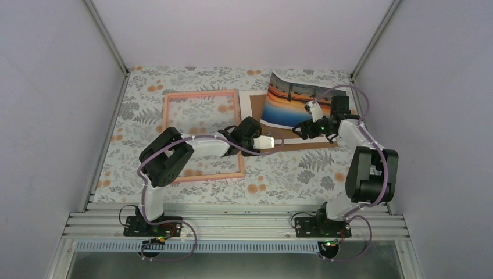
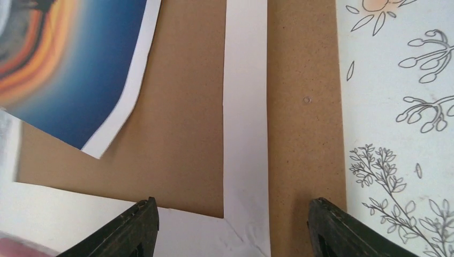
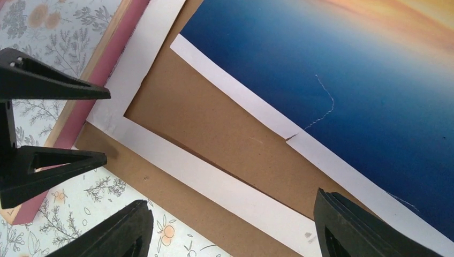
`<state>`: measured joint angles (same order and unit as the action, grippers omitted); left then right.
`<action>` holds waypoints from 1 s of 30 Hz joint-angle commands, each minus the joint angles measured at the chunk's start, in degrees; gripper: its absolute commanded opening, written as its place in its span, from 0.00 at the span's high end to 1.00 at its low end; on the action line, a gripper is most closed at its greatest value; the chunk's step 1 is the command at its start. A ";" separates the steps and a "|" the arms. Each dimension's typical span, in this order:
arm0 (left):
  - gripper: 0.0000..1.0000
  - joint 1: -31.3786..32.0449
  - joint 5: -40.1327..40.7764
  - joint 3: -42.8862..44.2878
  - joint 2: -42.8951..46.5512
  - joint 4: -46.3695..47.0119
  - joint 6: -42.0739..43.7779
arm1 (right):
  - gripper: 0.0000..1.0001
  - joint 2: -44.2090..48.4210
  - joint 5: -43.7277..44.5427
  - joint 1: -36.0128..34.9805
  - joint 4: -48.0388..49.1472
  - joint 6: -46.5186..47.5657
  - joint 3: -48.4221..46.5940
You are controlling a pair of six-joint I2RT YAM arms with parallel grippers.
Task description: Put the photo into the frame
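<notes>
Directly under the left gripper (image 2: 234, 206): a corner of the white mat (image 2: 245, 107), flat on the brown backing board (image 2: 300, 134). Risk, as judged: jaws shutting at this spot would pinch mat or board, neither being the piece wanted. Ahead and to the left of those fingers: the photo (image 2: 80, 69), sunset side up, askew on the board, with its white-bordered corner clear of the fingers and short of the mat's inner edge. Under the right gripper (image 3: 231, 199): the same photo's long edge, with a small nick in the white border and a fine hairline running up into the blue. Risk: a pinch or pull close to that nick could lengthen it into a tear, and so thin a print could crease if lifted by one edge alone. Just left of the right gripper: the left gripper's own fingers, near enough that the two could knock together over the board. Farther left of both: the frame (image 1: 200, 93), pink, flat on the floral tablecloth (image 2: 396, 107), with the mat right against its near rail; whether they overlap cannot be told. Risk: a print dragged that way could snag the mat or shove the frame. Left gripper: fingers well spread, nothing between them, nothing held. Right gripper: fingers wide apart, empty, poised over the photo's border; contact with the paper cannot be told.
</notes>
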<state>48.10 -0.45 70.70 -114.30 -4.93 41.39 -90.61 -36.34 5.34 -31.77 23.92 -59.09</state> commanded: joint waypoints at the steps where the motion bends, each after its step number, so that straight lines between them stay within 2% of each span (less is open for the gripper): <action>1: 0.31 2.17 9.77 -3.14 1.38 8.09 5.22 | 0.26 1.63 -0.62 0.54 1.33 0.62 1.28; 8: 0.39 4.47 14.01 -5.91 0.37 12.12 10.28 | 0.26 2.34 -0.31 0.80 1.84 0.53 1.87; 16: 0.52 7.78 21.71 -11.24 -1.53 23.95 16.26 | 0.28 2.71 -0.18 1.03 2.57 0.16 2.39; 22: 0.69 8.06 25.57 -11.05 -3.47 31.30 17.79 | 0.29 2.87 -0.31 1.23 2.59 -0.08 2.40; 26: 0.75 8.32 26.88 -10.30 -5.23 34.41 19.47 | 0.28 3.06 -0.65 1.28 2.38 -0.11 2.12; 30: 0.97 8.46 27.34 -11.16 -5.70 38.21 21.82 | 0.26 3.83 -0.95 1.47 1.72 0.69 1.55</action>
<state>56.12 25.17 59.72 -119.02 26.59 60.18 -89.19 -36.34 6.13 -30.26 23.81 -57.25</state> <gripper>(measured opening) 0.110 0.726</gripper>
